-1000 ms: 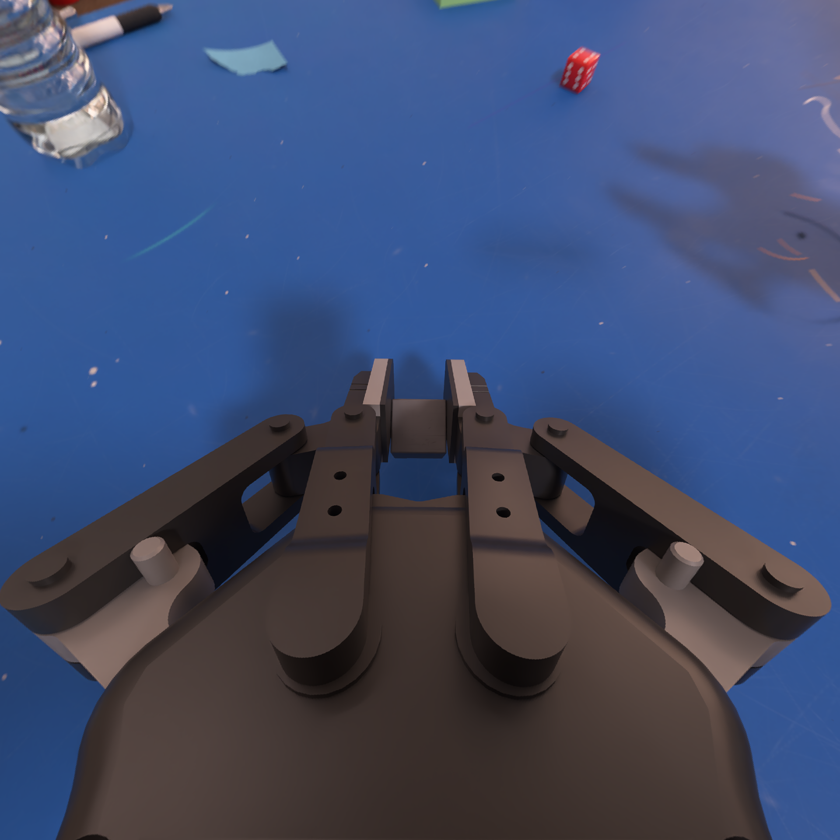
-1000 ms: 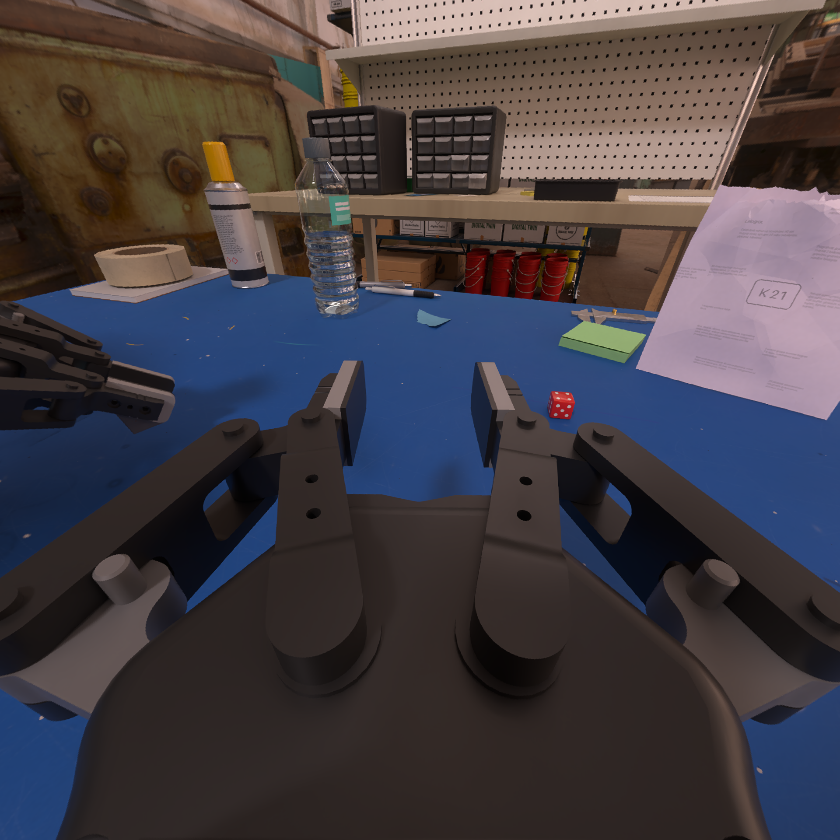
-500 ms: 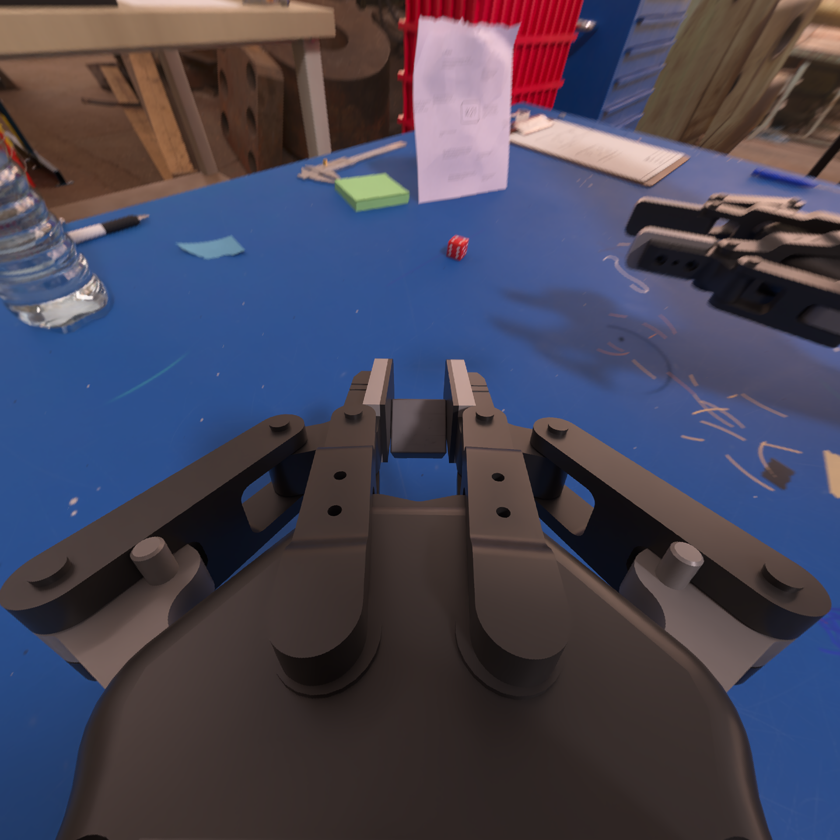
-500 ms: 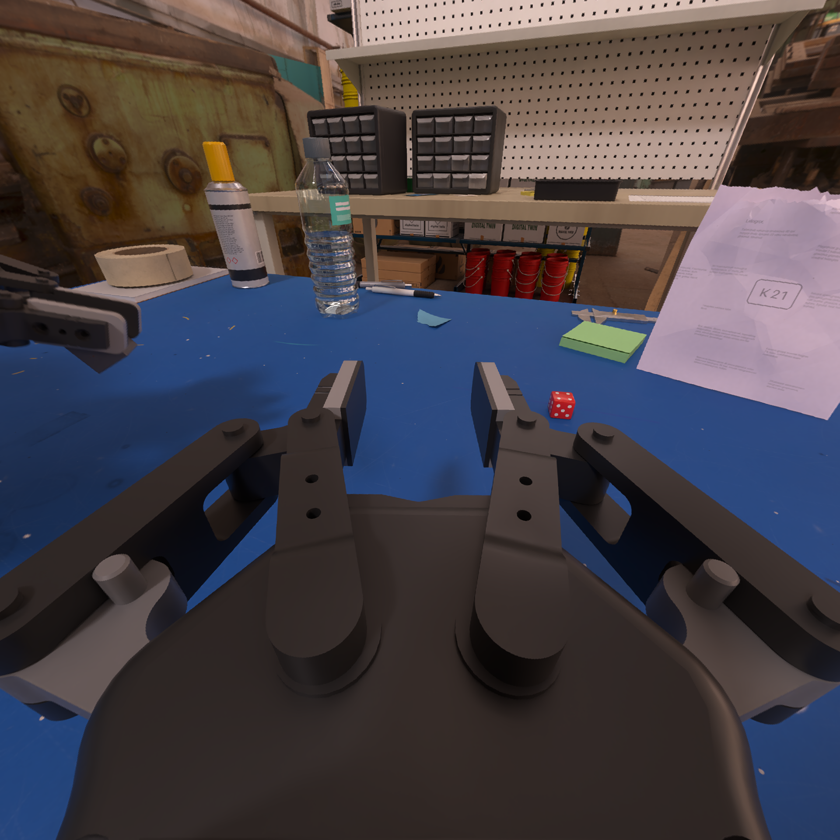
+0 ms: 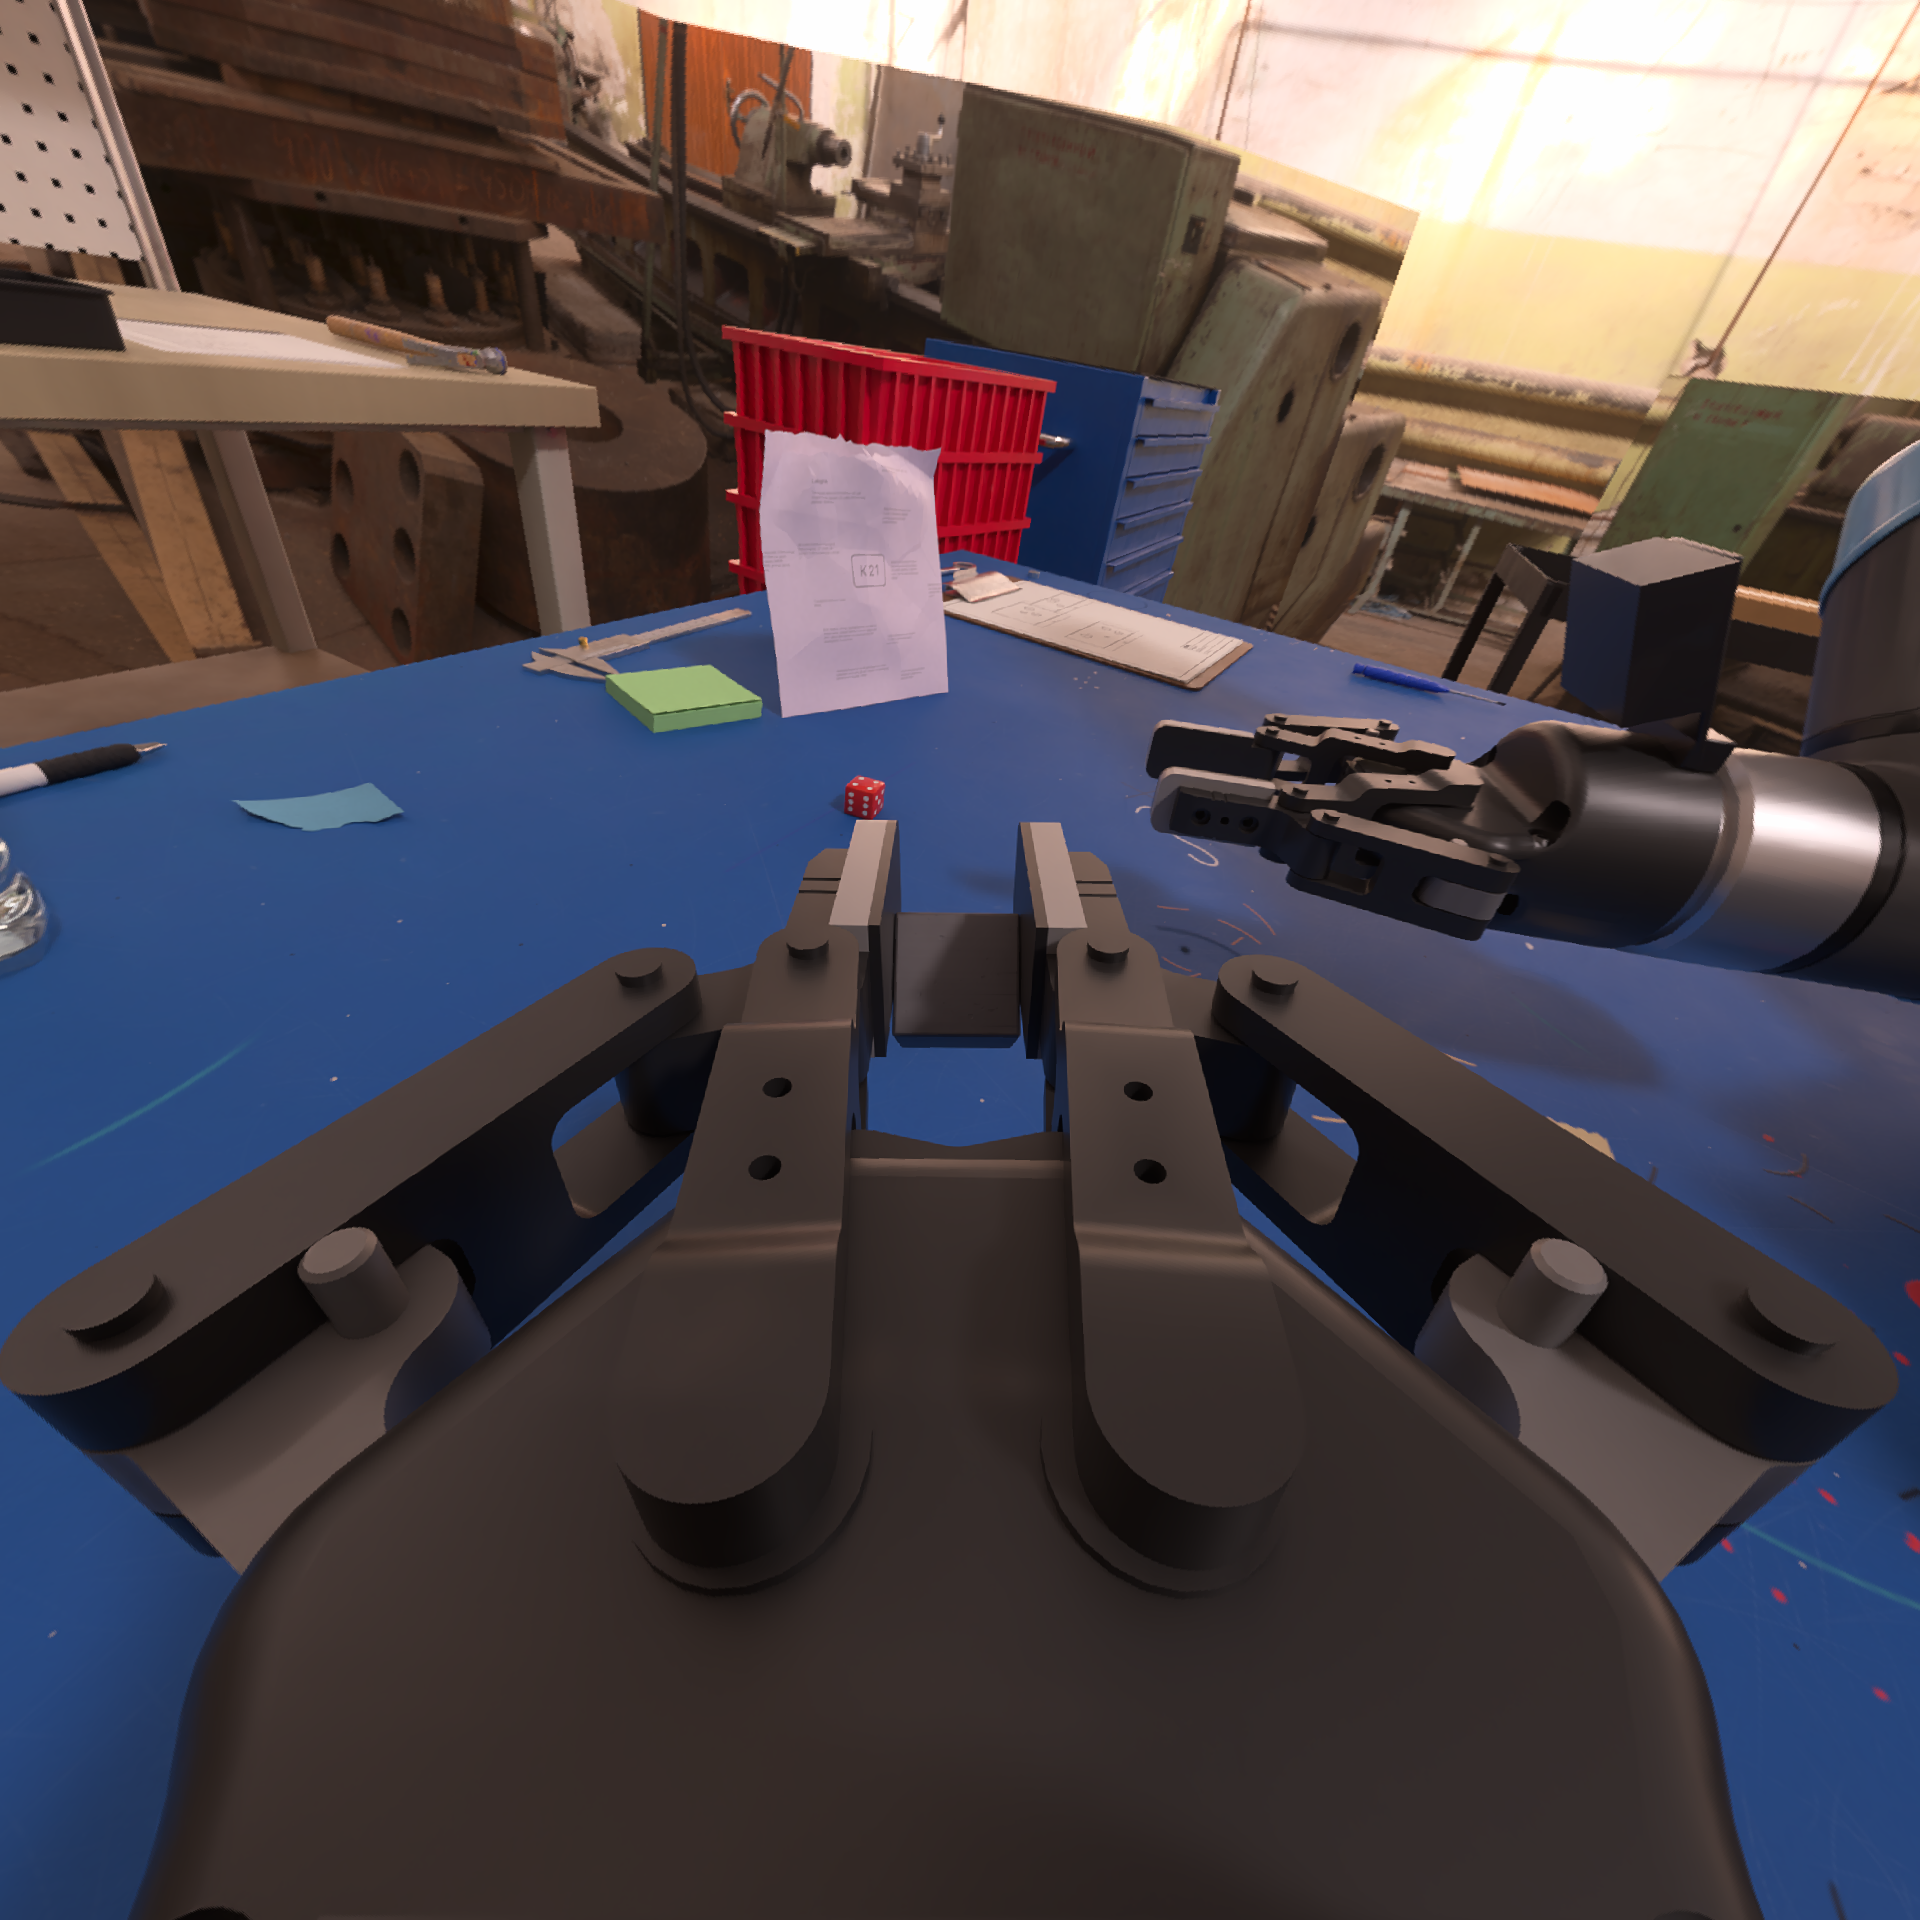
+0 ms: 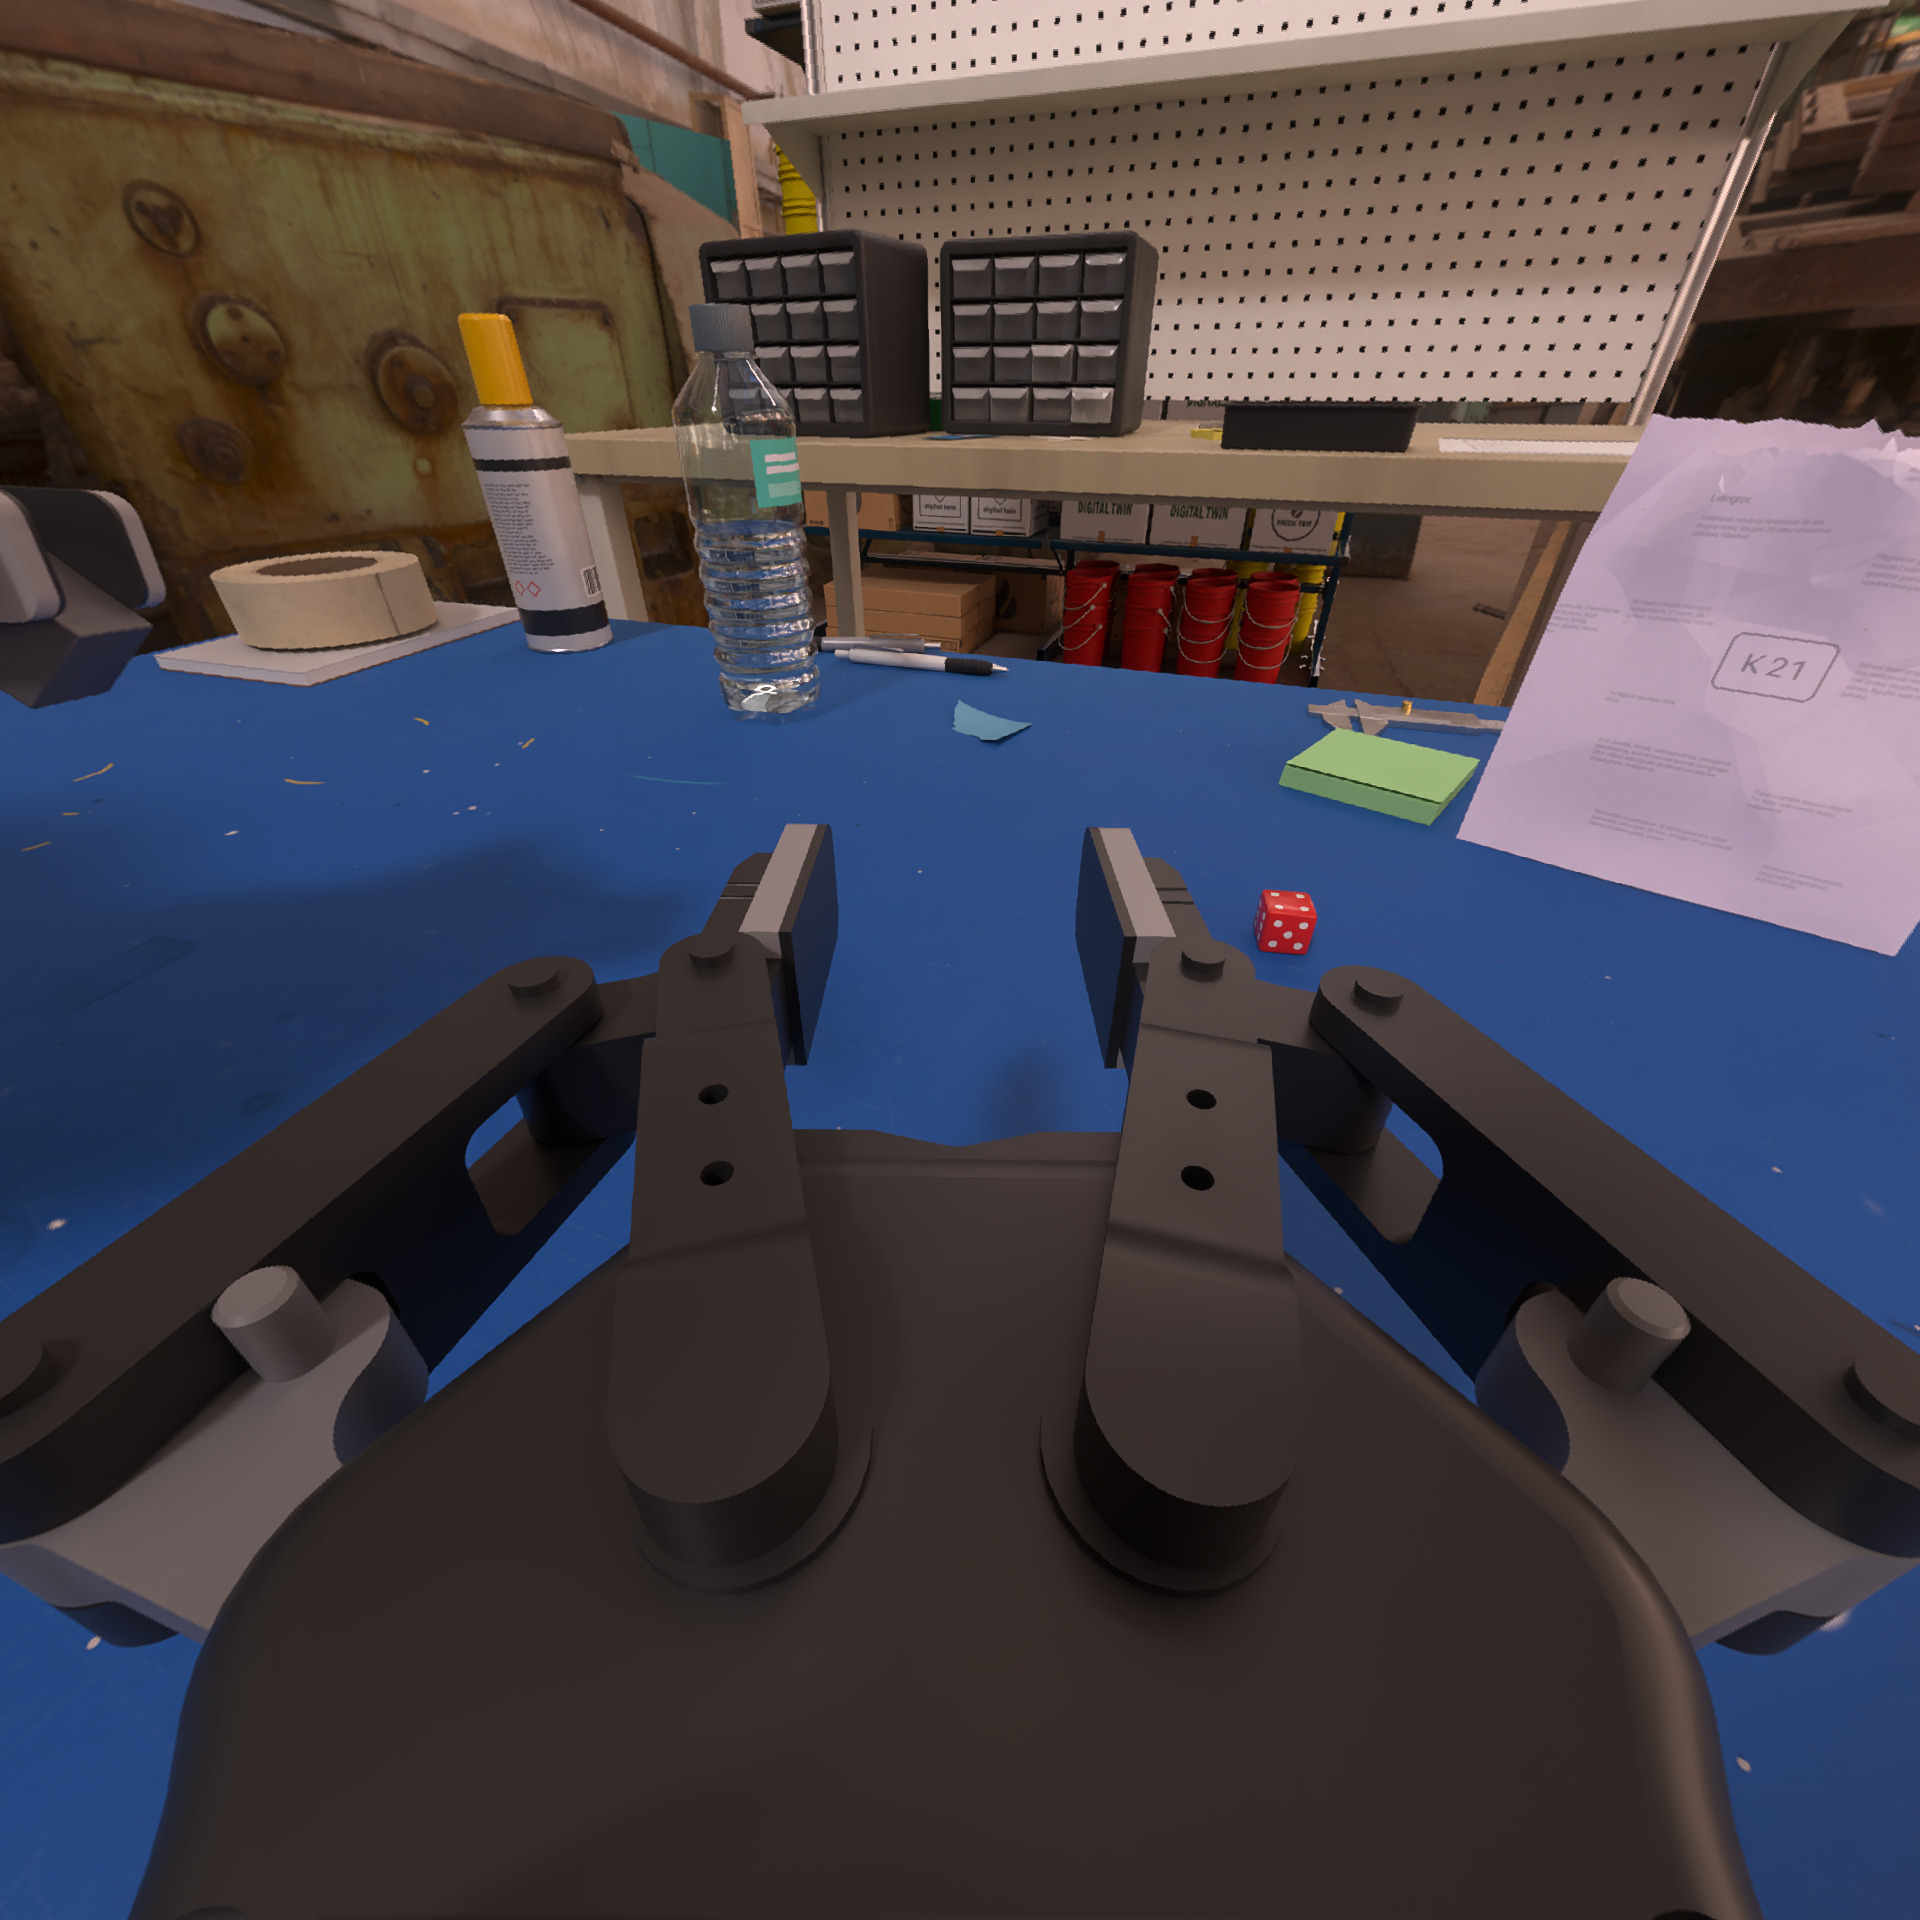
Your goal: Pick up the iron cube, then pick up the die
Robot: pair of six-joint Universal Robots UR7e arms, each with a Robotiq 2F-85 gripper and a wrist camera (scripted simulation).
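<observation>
Left gripper (image 5: 957, 868) has its jaws clamped on the dark iron cube (image 5: 955, 975), held clear above the blue table (image 5: 468, 935). The red die (image 5: 864, 797) sits on the table just beyond the fingertips, in front of the green notepad (image 5: 684, 697) and the standing paper sheet (image 5: 854, 585). Right gripper (image 6: 956, 883) hovers with jaws apart and empty, the die (image 6: 1285, 921) just to its right.

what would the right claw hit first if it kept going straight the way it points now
Probably nothing but the bare blue table ahead. The open right claw has the die off to its right and the water bottle far beyond, slightly left.
</observation>
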